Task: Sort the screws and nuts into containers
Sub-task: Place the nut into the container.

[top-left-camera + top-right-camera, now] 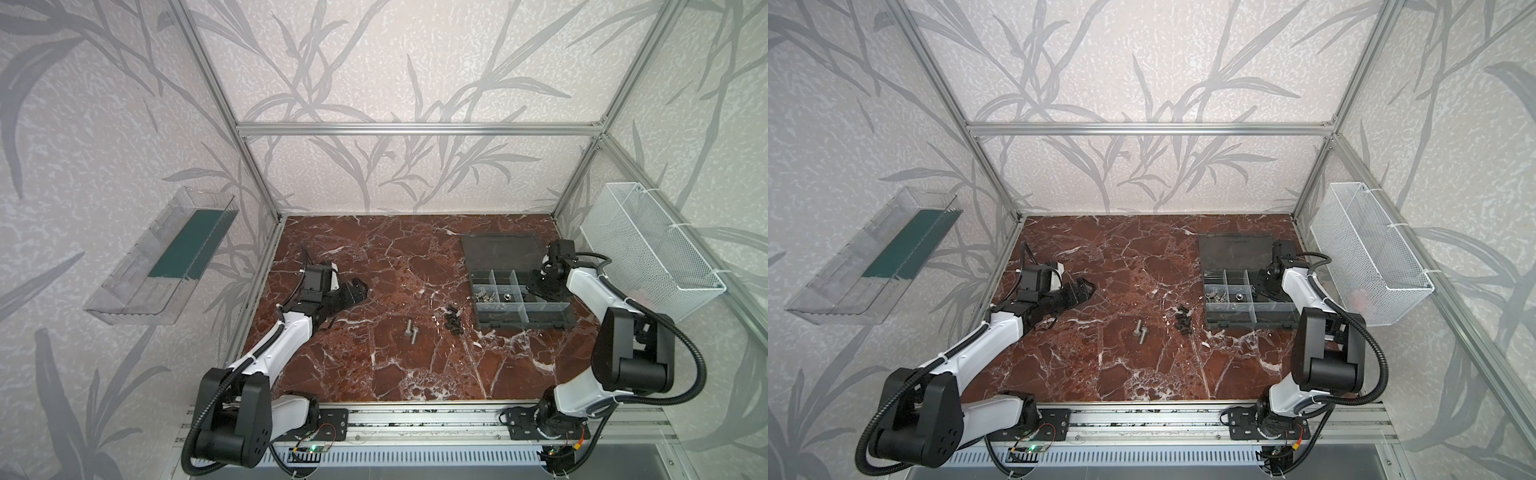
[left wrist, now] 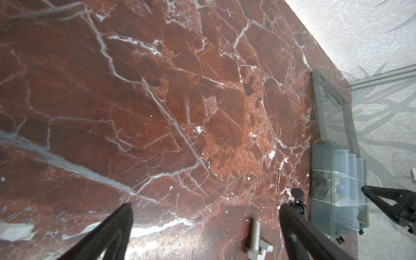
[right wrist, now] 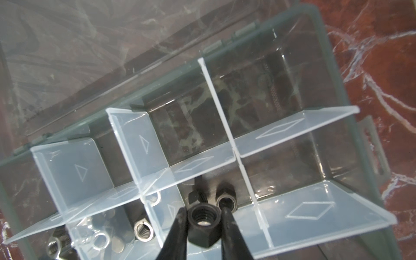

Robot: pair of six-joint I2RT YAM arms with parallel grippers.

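Observation:
My right gripper [image 3: 203,212] is shut on a black nut [image 3: 200,239], held over a compartment of the dark grey organiser box [image 3: 324,74]. Two more black nuts [image 3: 226,198] lie in that compartment. The neighbouring container holds silver nuts [image 3: 144,231] and washers. In both top views the right gripper [image 1: 536,286] [image 1: 1264,286] hovers at the box's right half. Two silver screws [image 1: 411,332] [image 2: 256,234] and a heap of black screws [image 1: 454,319] lie on the marble. My left gripper [image 2: 206,205] [image 1: 357,291] stands open and holds nothing, left of the silver screws.
The box's lid [image 1: 498,249] lies open flat behind it. A white wire-mesh basket [image 1: 648,245] hangs on the right wall, and a clear tray with a green strip [image 1: 166,257] on the left wall. Aluminium frame posts stand at the table's corners.

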